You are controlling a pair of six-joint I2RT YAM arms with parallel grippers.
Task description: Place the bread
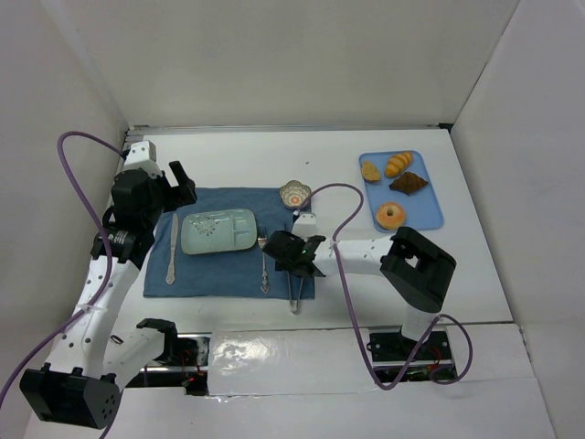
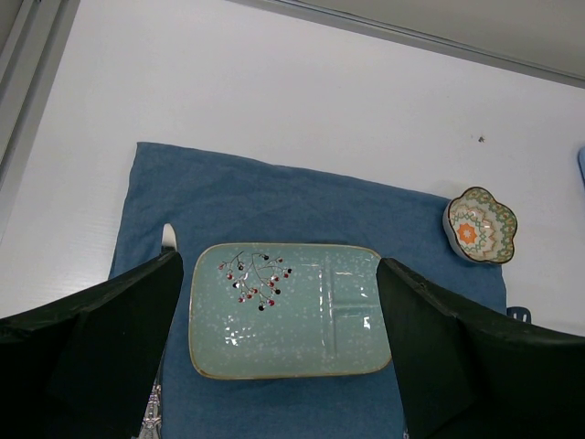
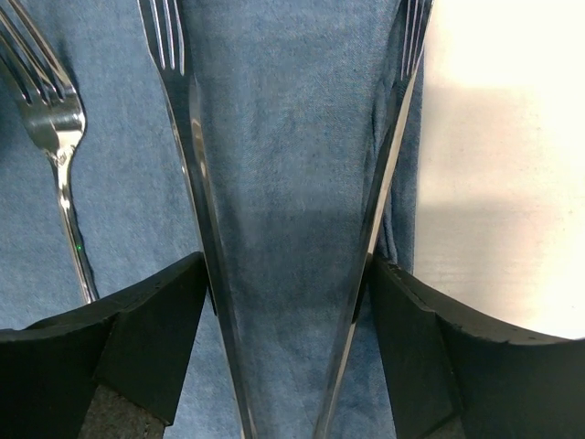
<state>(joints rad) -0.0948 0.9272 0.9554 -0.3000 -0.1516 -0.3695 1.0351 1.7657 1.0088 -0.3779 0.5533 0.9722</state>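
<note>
The bread point(image 1: 370, 170), a small golden bun, lies on the blue tray point(image 1: 430, 197) at the back right, far from both grippers. My right gripper point(image 1: 294, 252) is low over the blue cloth point(image 1: 206, 274). It straddles metal tongs point(image 1: 295, 294), which also show in the right wrist view point(image 3: 196, 183), and its fingers point(image 3: 155, 338) press on the outside of both tong arms. The tongs are still spread wide on the cloth point(image 3: 283, 183). My left gripper point(image 2: 279, 265) is open and empty, hovering over the light green divided plate point(image 2: 283, 361), which also shows in the top view point(image 1: 218, 230).
On the tray also lie a croissant point(image 1: 398, 164), a dark pastry point(image 1: 409, 183) and a ring donut point(image 1: 391, 215). A small patterned bowl point(image 1: 295, 193) stands on the back right corner of the cloth. A knife point(image 1: 172, 247) lies left of the plate, a fork point(image 1: 264, 265) right of it.
</note>
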